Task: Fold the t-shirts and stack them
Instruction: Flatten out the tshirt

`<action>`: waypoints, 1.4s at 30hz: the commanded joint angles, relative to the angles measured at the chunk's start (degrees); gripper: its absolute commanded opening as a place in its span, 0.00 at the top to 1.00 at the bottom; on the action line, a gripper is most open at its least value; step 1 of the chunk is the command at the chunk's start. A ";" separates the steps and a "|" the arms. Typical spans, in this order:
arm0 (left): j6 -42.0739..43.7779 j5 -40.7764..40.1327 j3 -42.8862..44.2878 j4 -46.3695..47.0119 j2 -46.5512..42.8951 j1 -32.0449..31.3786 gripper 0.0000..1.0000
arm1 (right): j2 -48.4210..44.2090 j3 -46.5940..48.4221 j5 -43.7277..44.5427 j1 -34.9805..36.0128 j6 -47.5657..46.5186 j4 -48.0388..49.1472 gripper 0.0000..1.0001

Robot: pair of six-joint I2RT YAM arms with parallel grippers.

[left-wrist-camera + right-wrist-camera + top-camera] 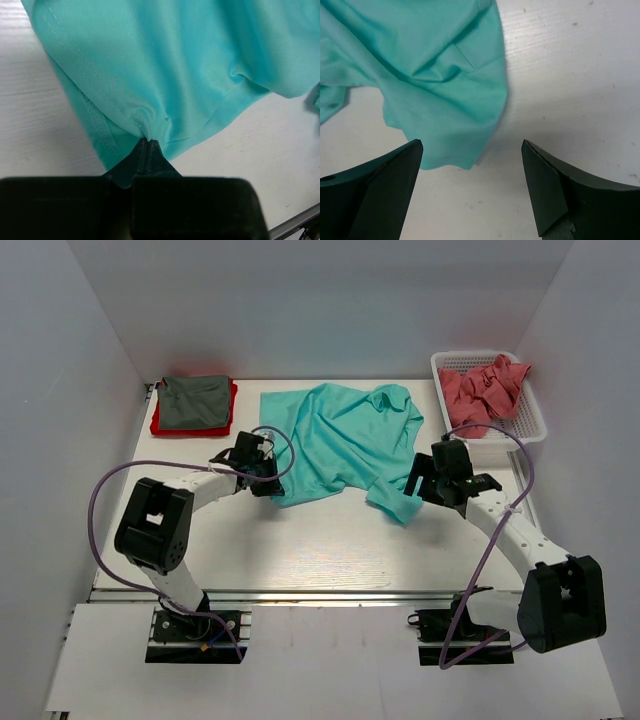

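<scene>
A teal-green t-shirt (340,440) lies spread and rumpled on the white table. My left gripper (268,480) is at its lower left edge, and in the left wrist view the gripper (148,141) is shut on a pinch of the teal cloth (165,65) near the hem. My right gripper (415,487) stands open at the shirt's lower right corner. In the right wrist view that gripper (472,150) has the teal corner (435,75) just ahead of its fingers, with its tip reaching in between them. A folded dark grey t-shirt (196,400) lies on a red one (160,426) at the back left.
A white mesh basket (530,430) at the back right holds crumpled salmon-pink t-shirts (485,388). White walls close in the table on the left, back and right. A metal rail runs along the near edge (320,592).
</scene>
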 commanded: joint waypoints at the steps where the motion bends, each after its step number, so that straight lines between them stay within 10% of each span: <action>1: 0.67 -2.20 -0.26 0.07 -6.14 -0.21 1.00 | -1.13 -1.67 -0.03 -0.12 0.29 -3.14 0.16; 13: 1.72 -4.49 -1.32 -1.69 -10.54 -0.21 1.00 | 9.58 -3.70 -8.97 -0.12 3.19 2.65 0.27; 22: 1.72 -3.88 -1.32 -0.82 -10.54 -0.21 1.00 | 12.31 -6.68 -19.87 -0.12 4.16 9.68 0.54; 24: 1.72 -3.17 -0.71 -0.81 -10.54 -0.21 1.00 | 13.01 -6.51 -20.23 -0.21 4.59 10.21 0.67; 25: 1.72 -3.17 -0.71 -0.81 -10.54 -0.21 1.00 | 13.28 -6.16 -20.06 -0.12 4.68 10.04 0.89; 28: 1.72 -2.65 -0.71 -0.81 -10.54 -0.21 1.00 | 12.58 -5.72 -18.83 -0.21 4.25 9.52 1.00; 42: 2.86 -5.81 5.26 -0.99 -18.71 -0.21 1.00 | -12.29 -1.07 7.00 -0.12 1.96 6.70 1.00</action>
